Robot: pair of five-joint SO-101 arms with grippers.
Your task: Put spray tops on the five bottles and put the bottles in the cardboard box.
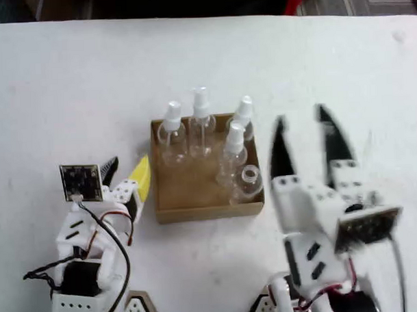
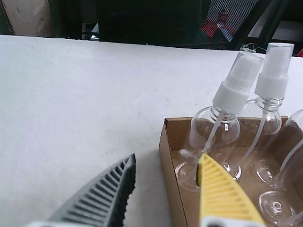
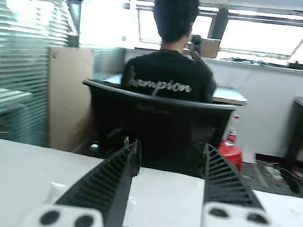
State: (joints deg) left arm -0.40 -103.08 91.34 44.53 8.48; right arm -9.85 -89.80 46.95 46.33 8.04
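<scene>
The white tabletop [image 1: 69, 85] carries the cardboard box [image 1: 197, 212] about midway between its side edges, nearer the edge where the arms stand, with wide bare room toward the far edge and both sides; the right gripper [image 1: 302, 118] hangs just beside the box's right wall, its black fingers spread wide and empty, tilted up toward the room beyond the far edge; the left gripper [image 1: 130, 161] sits low beside the box's left wall, also spread with nothing held, its yellow finger nearly touching the cardboard; four capped bottles [image 1: 202, 129] stand upright inside the box, along its far wall and middle, their spray tops [image 1: 201, 98] seated; the fifth bottle [image 1: 249, 180] stands upright in the box's corner nearest the right arm, and its neck looks bare; so the right arm is likely the nearer one for capping it, coming down along the bottle's vertical axis, though a capped neighbour stands close beside it and the box walls crowd that corner.
</scene>
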